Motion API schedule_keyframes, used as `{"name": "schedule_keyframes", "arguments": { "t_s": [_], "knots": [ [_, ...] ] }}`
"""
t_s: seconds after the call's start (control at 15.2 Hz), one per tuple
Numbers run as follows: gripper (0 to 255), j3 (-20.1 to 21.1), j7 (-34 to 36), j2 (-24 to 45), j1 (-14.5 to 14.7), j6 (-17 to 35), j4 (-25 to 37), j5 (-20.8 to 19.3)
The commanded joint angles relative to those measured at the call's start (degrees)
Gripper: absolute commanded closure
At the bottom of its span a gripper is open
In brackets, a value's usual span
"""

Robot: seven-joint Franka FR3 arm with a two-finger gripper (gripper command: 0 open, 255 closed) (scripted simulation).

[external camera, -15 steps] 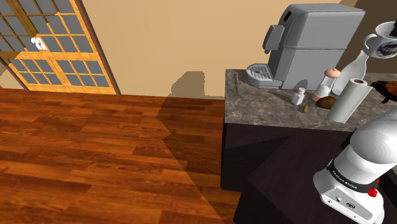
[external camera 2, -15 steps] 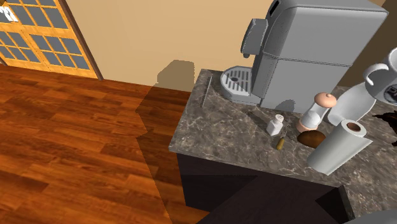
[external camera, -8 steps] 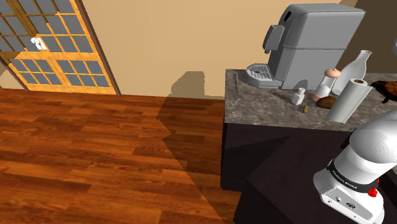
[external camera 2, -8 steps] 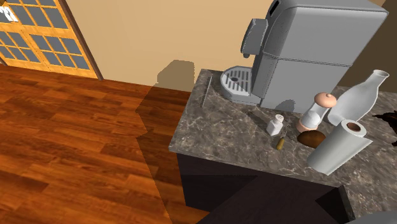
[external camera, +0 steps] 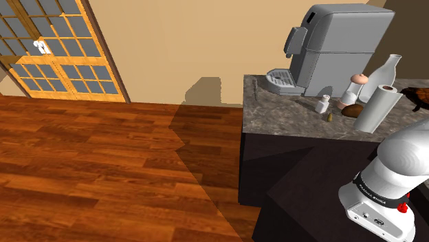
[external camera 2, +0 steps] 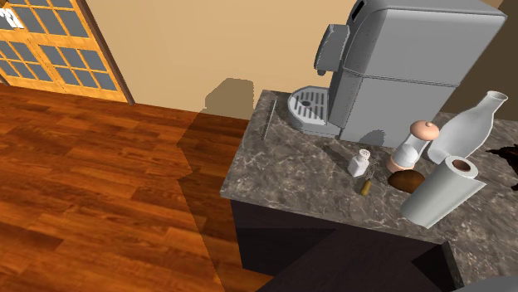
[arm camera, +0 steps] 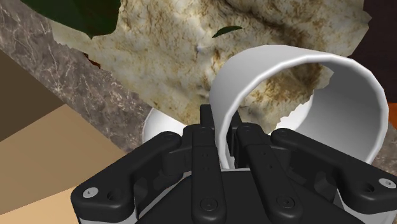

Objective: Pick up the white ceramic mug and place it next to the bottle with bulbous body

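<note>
White mug (arm camera: 356,108) clamped by its rim in the end effector (arm camera: 222,130), above the counter (arm camera: 63,83)

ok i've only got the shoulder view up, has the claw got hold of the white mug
observer: yes. In the wrist view the black claw is shut on the white mug, with the mug's curved white wall pinched in its grip.
operator: and what's out past the mug
observer: a rough beige surface with dark green leaves over it, next to a strip of grey marbled countertop.
</note>
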Motion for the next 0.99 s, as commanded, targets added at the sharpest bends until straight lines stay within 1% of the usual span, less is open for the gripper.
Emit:
{"name": "schedule_keyframes", "arguments": {
  "t_s": [0.0, 0.92],
  "knots": [
    [255, -0.48, 0.42, -0.86, -0.39, 1.20, -2.03, -0.63],
    [255, -4.86, 2.73, -4.90, -2.69, 8.65, -13.39, -5.26]
  ]
}}
